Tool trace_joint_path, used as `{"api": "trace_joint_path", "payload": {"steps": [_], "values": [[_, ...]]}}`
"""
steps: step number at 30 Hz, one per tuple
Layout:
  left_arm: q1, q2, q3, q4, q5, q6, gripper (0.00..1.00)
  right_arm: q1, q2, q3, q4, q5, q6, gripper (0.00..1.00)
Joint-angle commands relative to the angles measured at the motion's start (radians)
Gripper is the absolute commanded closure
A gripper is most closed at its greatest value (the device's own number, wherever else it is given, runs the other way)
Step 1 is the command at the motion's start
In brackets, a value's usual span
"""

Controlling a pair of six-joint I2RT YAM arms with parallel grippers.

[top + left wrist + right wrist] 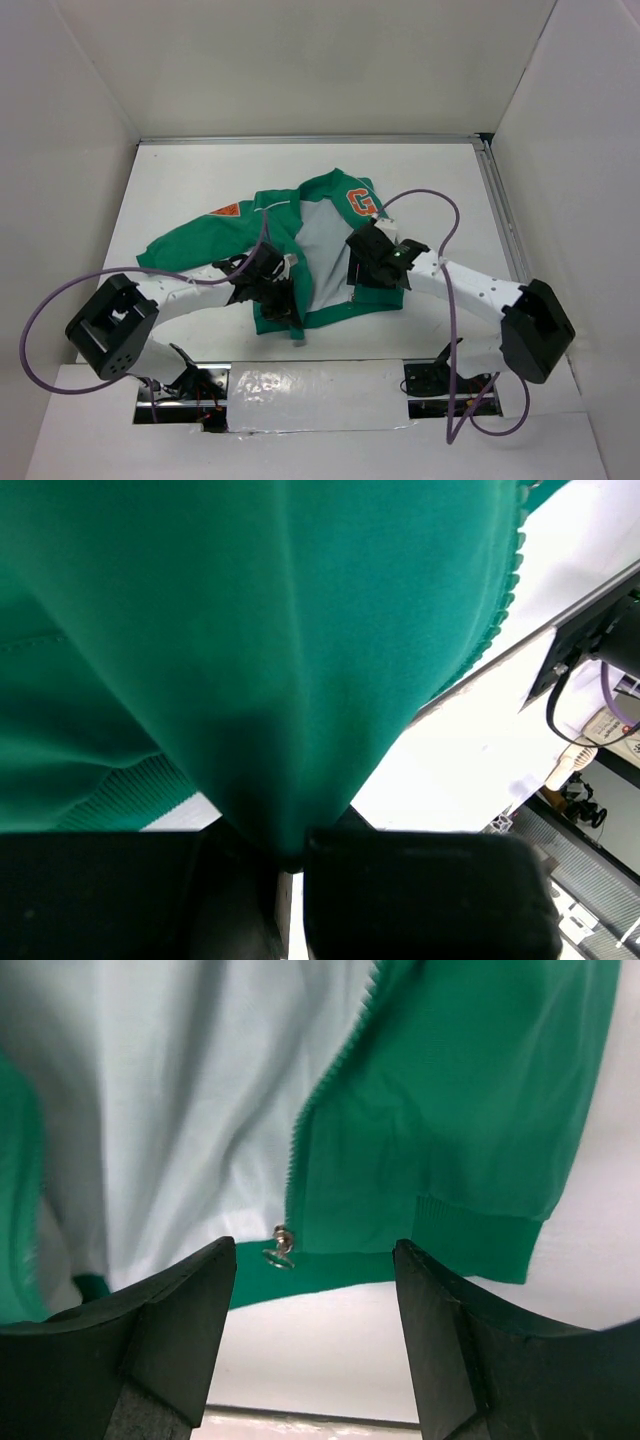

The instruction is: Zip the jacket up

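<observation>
At centre frame, on the white table (180, 190), one jacket (290, 215) lies open: soft green knit, ribbed hem, smooth white lining, one orange G patch (360, 203). The left gripper (290, 852) is clamped on a green fold. The right gripper (315, 1260), jaws apart, hangs over one small metal zipper pull (279, 1250) at the hem.

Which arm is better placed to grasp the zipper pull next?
Right. The right gripper is open, and the zipper pull at the hem of the jacket lies just ahead, between its fingers. The left gripper is shut on the jacket's green fabric.
</observation>
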Motion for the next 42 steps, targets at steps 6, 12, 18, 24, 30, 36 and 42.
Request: {"api": "trace_joint_path", "payload": {"steps": [6, 12, 18, 24, 30, 36, 42], "values": [[-0.002, 0.048, 0.016, 0.062, 0.039, 0.031, 1.0, -0.02, 0.159, -0.044, 0.018, 0.053, 0.239, 0.29], [-0.002, 0.059, 0.022, 0.066, 0.044, 0.034, 1.0, -0.034, 0.218, -0.049, 0.069, 0.106, 0.25, 0.3], [-0.002, 0.07, 0.028, 0.053, 0.03, 0.038, 1.0, -0.049, 0.277, -0.04, 0.089, 0.107, 0.274, 0.3], [-0.002, 0.107, 0.041, 0.046, 0.021, 0.044, 1.0, -0.06, 0.308, -0.064, 0.138, 0.055, 0.279, 0.31], [0.02, 0.142, 0.051, 0.054, -0.019, 0.033, 1.0, -0.066, 0.278, -0.067, 0.042, 0.15, 0.311, 0.81], [0.113, 0.237, 0.103, 0.065, -0.062, 0.033, 1.0, -0.094, 0.056, -0.104, -0.061, 0.204, 0.243, 0.88], [0.21, 0.332, 0.195, 0.007, -0.099, 0.039, 1.0, -0.114, -0.107, -0.13, -0.108, 0.178, 0.145, 0.87]]}}
